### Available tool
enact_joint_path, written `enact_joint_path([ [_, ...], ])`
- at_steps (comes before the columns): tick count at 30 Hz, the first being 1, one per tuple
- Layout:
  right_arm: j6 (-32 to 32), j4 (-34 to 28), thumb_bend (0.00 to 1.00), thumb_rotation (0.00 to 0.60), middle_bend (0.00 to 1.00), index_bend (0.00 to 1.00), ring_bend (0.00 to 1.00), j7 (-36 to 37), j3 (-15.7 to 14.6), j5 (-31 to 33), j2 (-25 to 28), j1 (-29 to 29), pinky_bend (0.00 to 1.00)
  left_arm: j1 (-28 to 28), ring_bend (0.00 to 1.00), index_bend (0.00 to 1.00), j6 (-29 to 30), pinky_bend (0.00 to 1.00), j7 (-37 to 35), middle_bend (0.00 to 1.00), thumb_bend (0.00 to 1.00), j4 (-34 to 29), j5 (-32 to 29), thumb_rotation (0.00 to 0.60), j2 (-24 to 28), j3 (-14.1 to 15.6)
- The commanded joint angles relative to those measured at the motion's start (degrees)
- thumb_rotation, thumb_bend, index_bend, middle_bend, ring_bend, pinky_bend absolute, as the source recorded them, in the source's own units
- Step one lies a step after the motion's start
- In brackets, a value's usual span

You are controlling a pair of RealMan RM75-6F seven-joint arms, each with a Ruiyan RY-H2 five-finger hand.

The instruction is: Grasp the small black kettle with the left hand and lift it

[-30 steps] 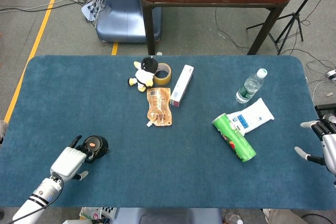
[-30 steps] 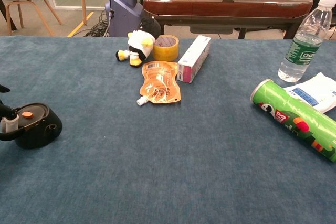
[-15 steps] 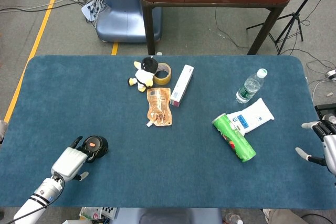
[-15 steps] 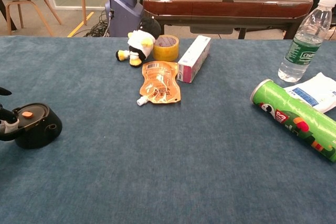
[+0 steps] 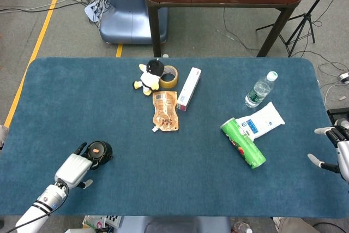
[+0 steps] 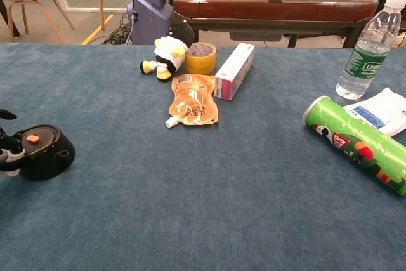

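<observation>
The small black kettle [image 5: 100, 150] with an orange button on its lid stands upright on the blue table [image 5: 109, 96] near the front left. In the chest view the kettle [image 6: 42, 153] sits at the left edge, its handle loop turned toward my left hand. My left hand [image 5: 74, 166] lies just behind the kettle on its near-left side, fingers [image 6: 7, 143] apart and reaching to the handle without closing on it. My right hand [image 5: 337, 149] hovers at the table's right edge, fingers spread and holding nothing.
A green chip can [image 5: 243, 143] lies beside a white wipes pack [image 5: 262, 121] and a water bottle [image 5: 260, 89] at the right. An orange pouch [image 5: 164, 111], a white box [image 5: 188, 88], a tape roll [image 5: 169, 76] and a plush penguin [image 5: 148, 77] sit mid-table.
My left hand has moved a little forward and right, so more of its fingers overlaps the kettle's handle. The kettle has not moved. The right hand shifted slightly right.
</observation>
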Motion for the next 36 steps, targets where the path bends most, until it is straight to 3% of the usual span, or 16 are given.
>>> enact_joint_path([
  [1,0.0,0.0,0.12,0.600,0.37,0.35,0.24,0.1,0.0,0.0,0.0,-0.1,0.28,-0.2,0.39,0.46,-0.4,0.00,-0.1,0.50,0.21,0.1,-0.3,0.535,-0.1,0.1],
  [17,-0.3,0.3,0.12,0.600,0.37,0.35,0.24,0.4,-0.1,0.4,-0.2,-0.4,0.28,-1.5,0.44,0.50,-2.6,0.00,0.2,0.55,0.21,-0.2,-2.6,0.529,-0.3,0.2],
  [31,0.1,1.1,0.12,0.600,0.37,0.35,0.24,1.4,0.1,0.8,-0.5,-0.7,0.28,-3.4,0.62,0.65,-4.3,0.00,-1.9,0.77,0.21,-1.0,-3.1,0.531,0.3,-0.3],
  [36,0.2,1.5,0.12,0.600,0.37,0.35,0.24,1.8,0.2,1.0,-0.6,-0.9,0.28,-4.4,0.67,0.70,-5.6,0.00,-2.7,0.83,0.21,-2.0,-3.9,0.507,0.9,-0.7],
])
